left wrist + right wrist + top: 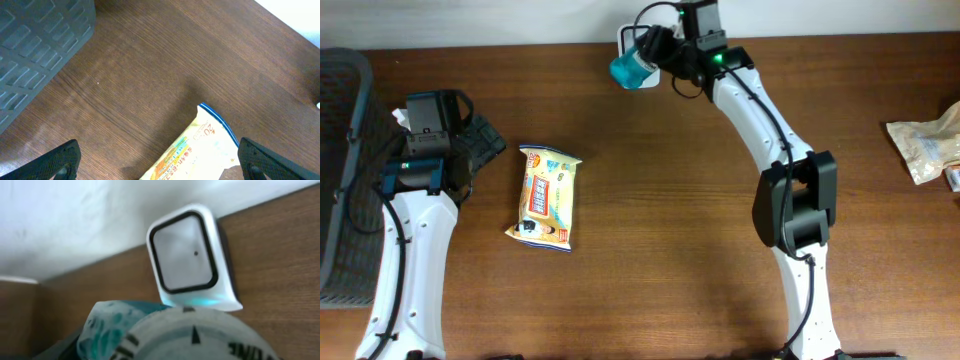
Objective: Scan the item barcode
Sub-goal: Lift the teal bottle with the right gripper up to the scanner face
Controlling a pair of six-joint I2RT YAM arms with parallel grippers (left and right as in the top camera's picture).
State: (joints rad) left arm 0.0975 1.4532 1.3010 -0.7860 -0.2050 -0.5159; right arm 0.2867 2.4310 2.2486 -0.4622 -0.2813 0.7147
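Right pincer [650, 58]: clenched on the teal container [632, 70], which juts out past the fingertips. In the wrist view the container's white printed end fills the bottom of the frame and hides the fingers.
Task's thing: the teal container, off the desk [670, 230] and carried at the far edge, right at the pincer's tips.
Scanner [185, 255]: a white unit with a dark-rimmed window, just beyond the container and a little to one side. It stands on the desk against the wall, with a pale glow along its lower edge.
Deciding relation: the window lies straight ahead of the pincer with the container between the two. They look close but apart; I cannot tell whether anything touches.
Long axis: the container seems to point out from the pincer towards the scanner, its end cap rather than its side facing the wrist camera. The blur makes this uncertain.
Barcode: not visible in any view, so it probably needs a wrist roll to show its printed side to the window.
Nearer arm: the right one by far.
Left pincer [478, 143]: released, fingers spread wide and nothing between them, well away across the desk.
Near the left pincer: a yellow snack packet [547, 197] lies flat just beyond its tips, and a grey basket [340, 170] sits to its left.
Far right edge: crumpled packaging [925, 145], well apart from both pincers.
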